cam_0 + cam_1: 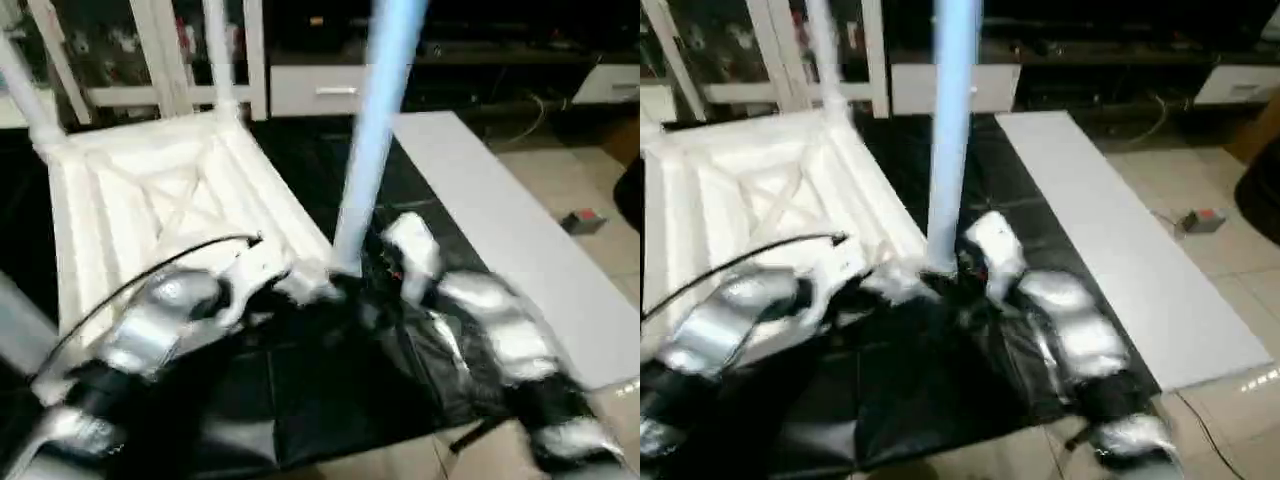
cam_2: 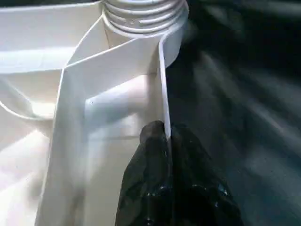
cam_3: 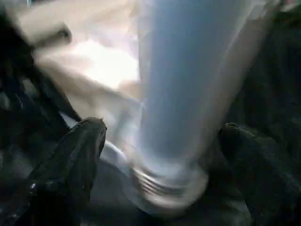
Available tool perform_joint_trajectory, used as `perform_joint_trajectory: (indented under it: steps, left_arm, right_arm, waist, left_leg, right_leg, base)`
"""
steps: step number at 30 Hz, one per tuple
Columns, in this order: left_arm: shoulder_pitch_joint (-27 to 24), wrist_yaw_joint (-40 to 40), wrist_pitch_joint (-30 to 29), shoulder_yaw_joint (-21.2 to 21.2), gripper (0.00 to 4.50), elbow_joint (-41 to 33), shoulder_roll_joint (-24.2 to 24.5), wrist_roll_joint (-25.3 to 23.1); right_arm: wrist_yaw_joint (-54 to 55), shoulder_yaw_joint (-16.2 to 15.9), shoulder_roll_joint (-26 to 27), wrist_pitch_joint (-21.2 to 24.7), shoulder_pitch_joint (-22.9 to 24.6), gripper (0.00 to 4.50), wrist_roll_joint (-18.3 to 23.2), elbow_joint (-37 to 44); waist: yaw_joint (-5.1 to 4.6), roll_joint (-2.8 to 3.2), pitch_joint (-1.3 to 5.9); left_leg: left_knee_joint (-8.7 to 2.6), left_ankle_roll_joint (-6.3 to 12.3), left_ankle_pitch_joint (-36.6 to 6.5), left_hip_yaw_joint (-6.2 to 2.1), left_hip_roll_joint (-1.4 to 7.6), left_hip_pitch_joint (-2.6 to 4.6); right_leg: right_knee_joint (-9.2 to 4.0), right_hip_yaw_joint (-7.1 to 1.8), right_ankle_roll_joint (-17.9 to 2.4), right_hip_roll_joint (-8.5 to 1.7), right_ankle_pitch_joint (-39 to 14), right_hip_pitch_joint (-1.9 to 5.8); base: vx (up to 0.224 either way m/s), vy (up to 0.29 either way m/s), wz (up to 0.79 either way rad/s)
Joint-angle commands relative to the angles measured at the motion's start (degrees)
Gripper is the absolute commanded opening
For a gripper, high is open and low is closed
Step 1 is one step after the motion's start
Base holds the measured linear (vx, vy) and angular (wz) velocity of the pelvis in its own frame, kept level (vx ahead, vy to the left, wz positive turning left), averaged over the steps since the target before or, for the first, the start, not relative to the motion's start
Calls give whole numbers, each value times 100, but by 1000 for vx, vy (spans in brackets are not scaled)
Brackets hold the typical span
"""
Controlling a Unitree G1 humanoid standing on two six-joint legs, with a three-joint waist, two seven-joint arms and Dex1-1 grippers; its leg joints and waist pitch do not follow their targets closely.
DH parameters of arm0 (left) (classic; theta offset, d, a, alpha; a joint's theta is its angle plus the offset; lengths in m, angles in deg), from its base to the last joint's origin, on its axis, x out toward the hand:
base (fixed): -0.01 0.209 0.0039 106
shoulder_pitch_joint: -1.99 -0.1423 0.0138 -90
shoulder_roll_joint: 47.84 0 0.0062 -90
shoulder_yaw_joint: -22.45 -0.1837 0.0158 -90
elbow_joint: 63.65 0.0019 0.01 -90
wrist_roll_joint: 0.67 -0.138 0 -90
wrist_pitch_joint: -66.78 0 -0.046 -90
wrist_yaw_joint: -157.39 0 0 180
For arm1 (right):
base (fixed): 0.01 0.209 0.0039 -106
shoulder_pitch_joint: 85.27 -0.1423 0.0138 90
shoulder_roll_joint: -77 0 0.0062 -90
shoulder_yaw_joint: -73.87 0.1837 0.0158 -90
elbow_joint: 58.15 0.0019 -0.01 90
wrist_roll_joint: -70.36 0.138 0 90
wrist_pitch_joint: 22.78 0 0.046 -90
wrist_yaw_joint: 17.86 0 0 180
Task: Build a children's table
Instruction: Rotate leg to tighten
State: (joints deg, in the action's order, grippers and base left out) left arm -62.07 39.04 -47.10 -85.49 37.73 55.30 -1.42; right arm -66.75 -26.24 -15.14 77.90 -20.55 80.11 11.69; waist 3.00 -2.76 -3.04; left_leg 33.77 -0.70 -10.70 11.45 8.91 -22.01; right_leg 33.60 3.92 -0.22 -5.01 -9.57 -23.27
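Observation:
The children's table top (image 1: 150, 200) lies upside down on a black mat, its X-ribbed underside facing up. A long pale leg (image 1: 375, 130) stands upright in the near right corner socket, and thread rings (image 3: 164, 183) show at its base. My left gripper (image 2: 164, 129) is shut on the thin rim wall of the top just beside that socket (image 2: 141, 16). My right gripper (image 3: 162, 127) is open, with one black finger (image 3: 77, 155) on each side of the leg's base and a gap to the leg on both sides. Two more legs (image 1: 220, 60) stand at the far corners.
The black mat (image 1: 300, 400) covers a raised table under the work. A long white board (image 1: 520, 230) lies to the right at the same height, with a small red and grey object (image 1: 583, 220) beyond it. White furniture stands behind. A black cable (image 1: 150, 265) arcs over my left forearm.

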Motion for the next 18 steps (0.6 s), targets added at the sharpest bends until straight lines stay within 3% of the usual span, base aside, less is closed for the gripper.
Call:
perform_joint_trajectory:
  steps: [1, 4, 10, 15, 18]
  left_arm:
    - [-131, 798, 112, -447, 0, -272, 98, 208]
    - [-202, 1238, 110, -598, 0, -486, 413, 280]
    - [-190, 1362, 199, -591, 0, -438, 552, 248]
    - [-173, 1342, 212, -591, 0, -411, 557, 218]
    - [-166, 1324, 219, -592, 0, -400, 552, 225]
  right_arm:
    - [-484, -172, -152, 88, 112, 414, 130, 356]
    - [-953, -338, -443, 216, 255, 414, 260, 635]
    - [-1284, -452, -498, 228, 303, 414, 263, 745]
    - [-1385, -587, -459, 193, 237, 399, 198, 612]
    - [-1470, -647, -496, 113, 211, 388, 111, 534]
  waist:
    - [28, 50, 361]
    - [70, 58, 321]
    - [109, 58, 265]
    - [120, 41, 281]
    - [138, 26, 302]
  left_leg:
    - [-393, 377, -646, -156, 454, 156]
    - [-435, 282, -989, -173, 491, 193]
    - [-498, -346, -2237, -224, 496, 267]
    - [-507, -388, -2189, -239, 492, 242]
    - [-489, -311, -1918, -222, 487, 219]
  right_leg:
    - [-211, -313, -1555, -400, -217, 248]
    - [-264, -314, -1478, -405, -797, 227]
    - [-400, -342, -1071, -436, -2294, 123]
    - [-386, -345, -1004, -446, -2218, 134]
    - [-356, -349, -1071, -448, -1931, 159]
  base:
    - [0, 0, 0]
    - [0, 0, 0]
    - [0, 0, 0]
    - [0, 0, 0]
    - [0, 0, 0]
